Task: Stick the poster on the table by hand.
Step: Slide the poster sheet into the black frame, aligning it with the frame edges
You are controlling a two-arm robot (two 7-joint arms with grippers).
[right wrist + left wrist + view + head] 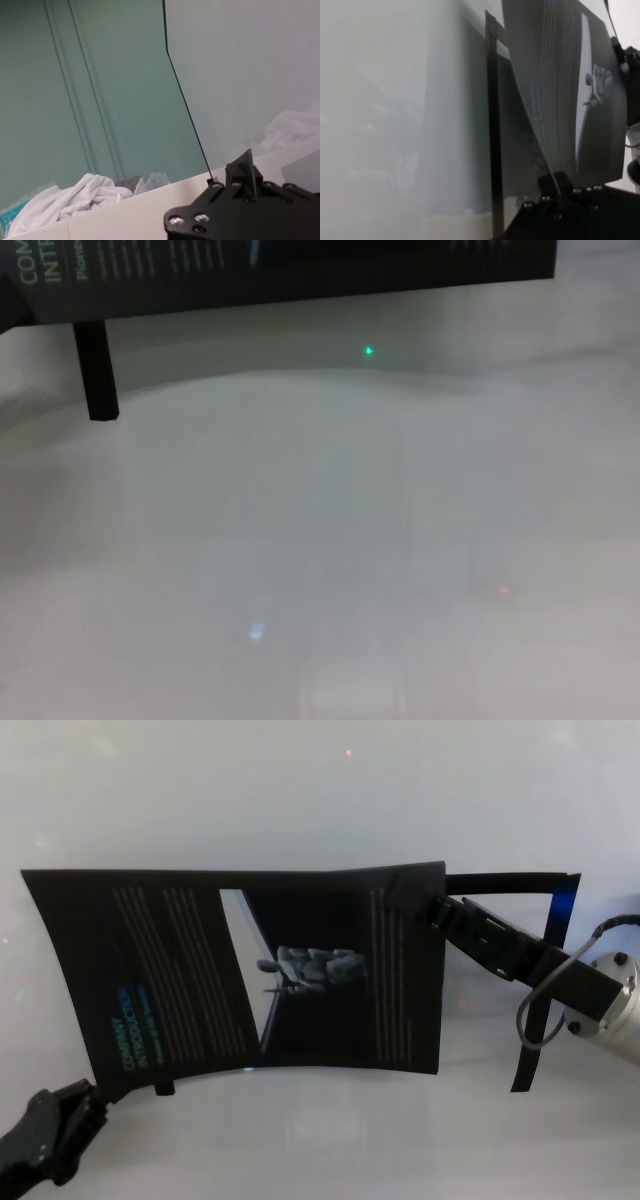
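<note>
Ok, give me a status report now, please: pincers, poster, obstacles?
Left pincer shut on poster near-left corner. Right pincer shut on its far-right edge. Poster held above table, bowed. Black frame underneath.

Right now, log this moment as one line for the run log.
poster: held up off table, bowed | left gripper: on its near-left corner | right gripper: on its far-right corner | stuck: not yet

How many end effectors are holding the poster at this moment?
2. The left end effector grips the poster at its near-left corner; the right end effector grips its far-right corner. Both hold it above the table.
</note>
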